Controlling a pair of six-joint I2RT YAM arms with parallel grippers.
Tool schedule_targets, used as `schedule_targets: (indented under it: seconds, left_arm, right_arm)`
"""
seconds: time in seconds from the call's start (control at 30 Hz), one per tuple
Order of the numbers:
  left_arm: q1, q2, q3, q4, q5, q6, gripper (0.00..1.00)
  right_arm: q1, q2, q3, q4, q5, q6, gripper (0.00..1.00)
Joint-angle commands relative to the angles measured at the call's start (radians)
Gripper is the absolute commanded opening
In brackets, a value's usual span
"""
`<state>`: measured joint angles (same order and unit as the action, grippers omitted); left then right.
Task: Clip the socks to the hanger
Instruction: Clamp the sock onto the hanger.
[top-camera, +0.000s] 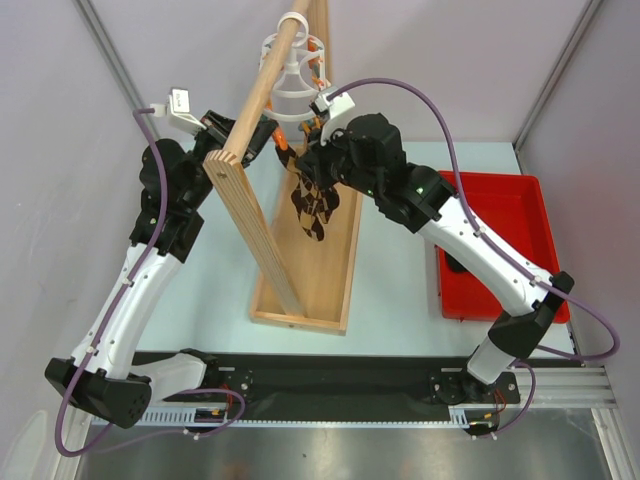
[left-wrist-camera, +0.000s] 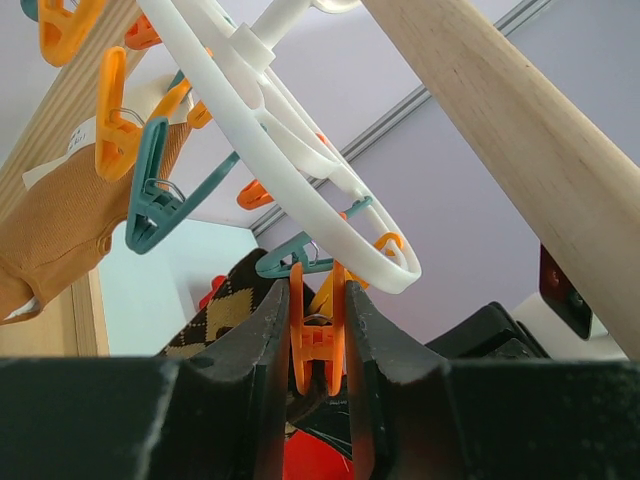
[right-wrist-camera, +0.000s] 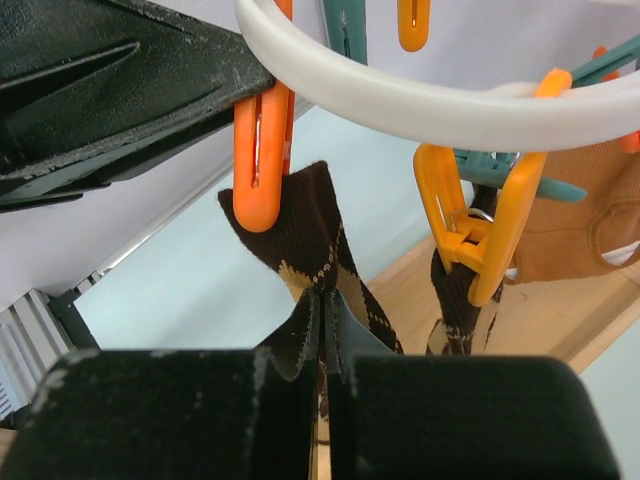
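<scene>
Your left gripper squeezing orange peg under white ring hanger; your right gripper pinched shut on brown-black argyle sock, tan diamonds.

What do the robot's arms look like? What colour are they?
The left arm and right arm are white tubes with chunky black joints. Each carries a looping purple cable. A tiny green light glows on the right arm. The left gripper and right gripper have blocky black fingers.
</scene>
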<state>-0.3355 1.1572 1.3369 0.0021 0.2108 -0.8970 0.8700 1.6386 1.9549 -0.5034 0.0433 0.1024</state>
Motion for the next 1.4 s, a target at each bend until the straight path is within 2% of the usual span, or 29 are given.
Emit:
schedule_targets:
  seconds: [0.0,0.7,0.8,0.83,0.93,1.23,1.27,1.3,1.37]
  left_arm:
    - [-0.005,-0.04,0.004,-0.017,0.033,0.013,0.0]
    - [-0.005,-0.05,-0.019,-0.01,0.024,0.004,0.0]
    - [-0.005,-0.051,-0.024,-0.005,0.027,0.006,0.11]
    - [-0.005,-0.056,-0.027,-0.005,0.019,0.006,0.21]
    - [-0.005,-0.071,-0.051,-0.005,-0.005,0.006,0.35]
    - [-0.004,-0.099,-0.076,0.026,-0.024,0.004,0.61]
    - [-0.004,-0.099,-0.079,0.026,-0.027,0.006,0.63]
    - [-0.004,-0.103,-0.081,0.027,-0.024,0.006,0.64]
    - [-0.004,-0.105,-0.081,0.024,-0.025,0.02,0.65]
  right_arm:
    - [-0.003,-0.005,0.058,0.045,-0.006,0.008,0.0]
    - [0.006,-0.02,0.062,0.086,-0.034,0.039,0.0]
    - [0.006,-0.01,0.071,0.089,-0.065,0.04,0.0]
    - [0.006,-0.01,0.072,0.091,-0.065,0.043,0.0]
    - [0.003,-0.008,0.072,0.104,-0.068,0.048,0.0]
    - [-0.011,0.012,0.084,0.103,-0.085,0.068,0.0]
    - [-0.011,0.015,0.088,0.101,-0.085,0.068,0.02]
    - [-0.011,0.017,0.088,0.1,-0.086,0.069,0.15]
    - [-0.015,0.017,0.09,0.094,-0.094,0.074,0.28]
